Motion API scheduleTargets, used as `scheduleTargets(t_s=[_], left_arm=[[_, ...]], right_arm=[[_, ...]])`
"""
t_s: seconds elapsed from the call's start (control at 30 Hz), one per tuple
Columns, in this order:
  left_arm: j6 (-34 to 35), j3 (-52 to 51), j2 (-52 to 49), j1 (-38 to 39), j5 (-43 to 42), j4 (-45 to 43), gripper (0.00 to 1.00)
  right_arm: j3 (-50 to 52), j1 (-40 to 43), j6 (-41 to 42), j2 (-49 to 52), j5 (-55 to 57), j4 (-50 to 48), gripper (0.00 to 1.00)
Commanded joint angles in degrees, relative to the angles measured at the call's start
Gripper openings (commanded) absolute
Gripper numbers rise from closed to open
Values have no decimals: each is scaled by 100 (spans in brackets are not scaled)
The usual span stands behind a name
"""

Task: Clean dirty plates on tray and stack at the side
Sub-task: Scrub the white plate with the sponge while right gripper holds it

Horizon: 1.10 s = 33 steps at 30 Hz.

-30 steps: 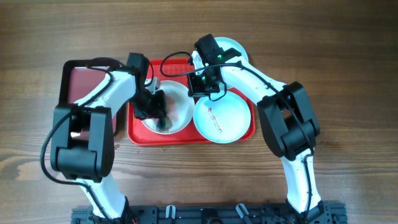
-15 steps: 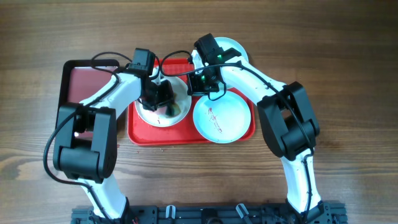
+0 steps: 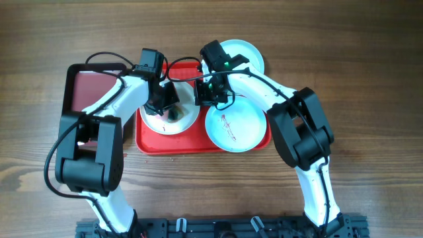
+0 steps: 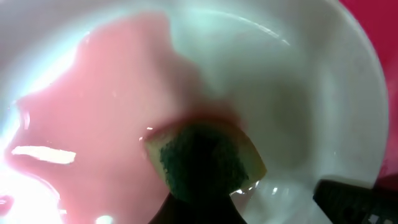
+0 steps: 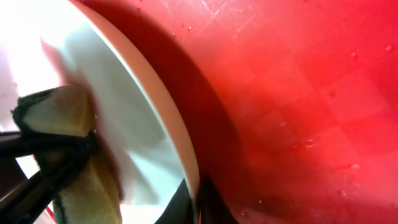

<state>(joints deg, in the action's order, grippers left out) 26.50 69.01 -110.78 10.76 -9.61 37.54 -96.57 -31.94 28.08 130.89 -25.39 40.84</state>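
A white plate [image 3: 166, 123] stands tilted at the left of the red tray [image 3: 198, 144]. My right gripper [image 3: 201, 99] is shut on its right rim; the wrist view shows the rim [image 5: 168, 118] pinched between the fingers [image 5: 196, 202] above the tray [image 5: 298, 93]. My left gripper [image 3: 169, 104] is shut on a green and yellow sponge [image 3: 176, 114] pressed on the plate's inner face [image 4: 298, 93]; the sponge fills the lower middle of the left wrist view [image 4: 202, 158]. A pale blue plate [image 3: 232, 127] with a dark scribble lies on the tray's right.
A second pale blue plate [image 3: 243, 54] lies over the tray's far right corner. A black-rimmed maroon tray [image 3: 87, 87] lies to the left of the red tray. A few crumbs lie in front of the red tray.
My left gripper has drawn the sponge from the plate's near side toward its far side. The white plate has kept about the same tilt. My right gripper has barely moved.
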Motion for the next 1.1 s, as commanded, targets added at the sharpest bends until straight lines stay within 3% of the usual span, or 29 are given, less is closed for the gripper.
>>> scheduleTargets(t_s=[0.0, 0.13, 0.17, 0.2, 0.3, 0.4, 0.5, 0.6, 0.67, 0.73, 0.8, 0.87, 1.0, 1.07], left_arm=[[76, -181, -192, -81, 433, 682, 4], [50, -181, -192, -81, -1027, 824, 4], [-166, -181, -192, -81, -1322, 702, 4], [-807, -181, -192, -81, -1969, 411, 4], [-1113, -181, -192, -87, -1908, 125, 4], [-903, -181, -192, -92, -946, -616, 4], [35, -181, -192, -92, 1036, -975, 4], [999, -181, -192, -92, 2599, -291, 4], [1473, -181, -192, -92, 2830, 293, 4], [1633, -181, -192, -74, 2518, 734, 4], [1565, -181, -192, -63, 1593, 1104, 4], [859, -181, -192, -52, 474, 1187, 4], [-1327, -181, -192, -48, -2197, 1178, 4], [-1716, -181, -192, -48, -2461, 1108, 4]], right_arm=[[70, 13, 83, 190, 160, -20, 4], [70, 31, 83, 190, 92, -33, 4], [70, 31, 81, 190, 92, -31, 4], [70, 31, 81, 190, 92, -31, 4], [70, 31, 81, 190, 92, -35, 4], [70, 31, 81, 190, 94, -35, 4], [70, 31, 74, 190, 94, -42, 4], [70, 31, 72, 190, 94, -74, 4], [70, 31, 72, 190, 94, -90, 4], [70, 31, 59, 190, 94, -96, 4], [70, 31, 57, 190, 94, -96, 4], [70, 42, 57, 190, 94, -92, 4], [70, 52, 57, 190, 92, -94, 4], [70, 52, 57, 190, 92, -92, 4]])
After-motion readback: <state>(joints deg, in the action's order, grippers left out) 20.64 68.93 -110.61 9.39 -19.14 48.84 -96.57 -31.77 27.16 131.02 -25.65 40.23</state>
